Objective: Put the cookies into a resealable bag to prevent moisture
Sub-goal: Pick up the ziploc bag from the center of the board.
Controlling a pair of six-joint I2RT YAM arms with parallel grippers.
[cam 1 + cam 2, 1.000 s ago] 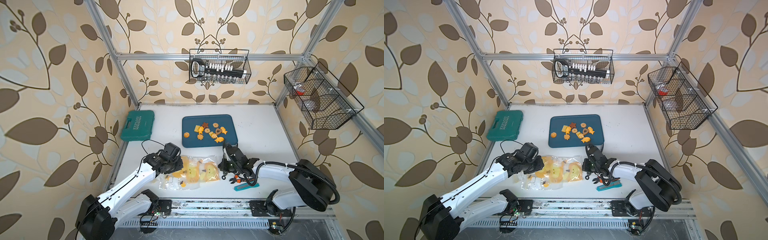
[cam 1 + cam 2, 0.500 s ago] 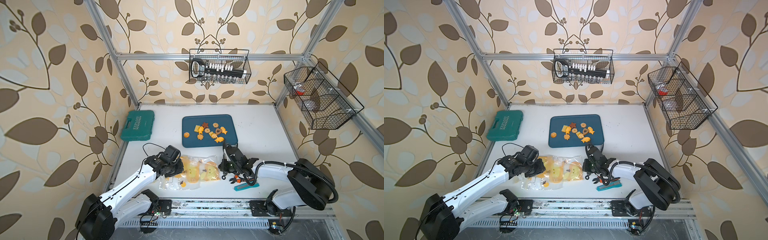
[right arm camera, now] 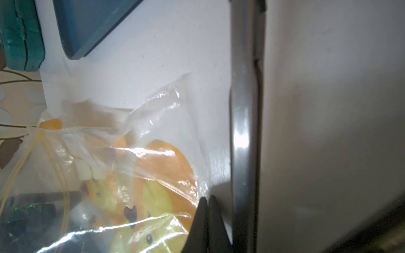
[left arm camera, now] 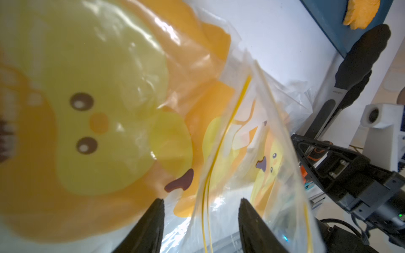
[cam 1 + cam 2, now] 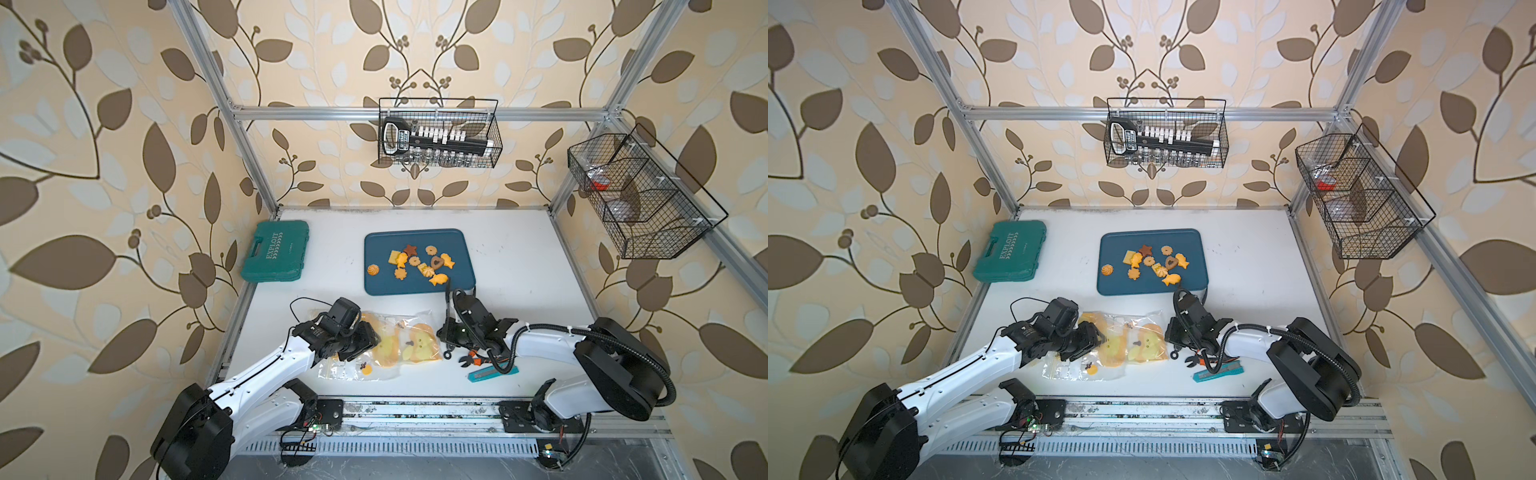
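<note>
My left tool (image 4: pixel 200 201) stands about half open, its fingers either side of the yellow zip edge of the bag (image 5: pixel 399 345), gripping nothing. My right tool (image 3: pixel 207 201) is closed tight at the bag's right edge. I cannot tell whether any film is caught in it.

The cookies (image 5: pixel 419 266) lie on the blue tray (image 5: pixel 457 245), behind the bag and apart from it. Bare table (image 5: pixel 519 266) shows from the tray's right side to the frame post (image 5: pixel 559 199), and a narrow strip runs between tray and bag.

Tongs (image 4: pixel 361 54) lie along my right tool, tips reaching the tray's near edge. A teal cutter (image 5: pixel 492 372) and small pliers (image 5: pixel 468 360) sit under my right arm near the front edge. A green case (image 5: pixel 276 251) sits at the table's left edge.
</note>
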